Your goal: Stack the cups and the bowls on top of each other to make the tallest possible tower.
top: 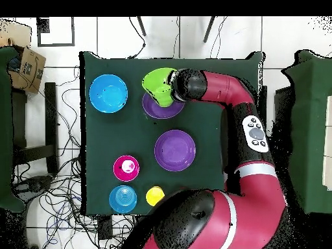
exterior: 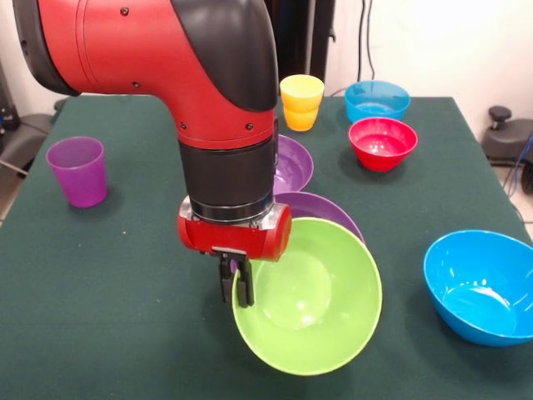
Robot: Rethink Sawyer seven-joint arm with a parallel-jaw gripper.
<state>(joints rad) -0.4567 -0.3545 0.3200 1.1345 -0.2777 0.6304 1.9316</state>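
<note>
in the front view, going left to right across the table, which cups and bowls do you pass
purple cup → lime green bowl, held tilted at its rim by the gripper → red bowl → large blue bowl. The yellow cup, light blue bowl and two purple bowls overlap these in left-right position, so they are left out.

Red and black arm [exterior: 225,100] reaching down over green table [exterior: 108,283] | gripper [exterior: 236,287] closing on tilted lime green bowl's [exterior: 316,308] rim | purple bowl [exterior: 321,208] sitting just behind | blue bowl [exterior: 479,287] lying apart at right
</note>
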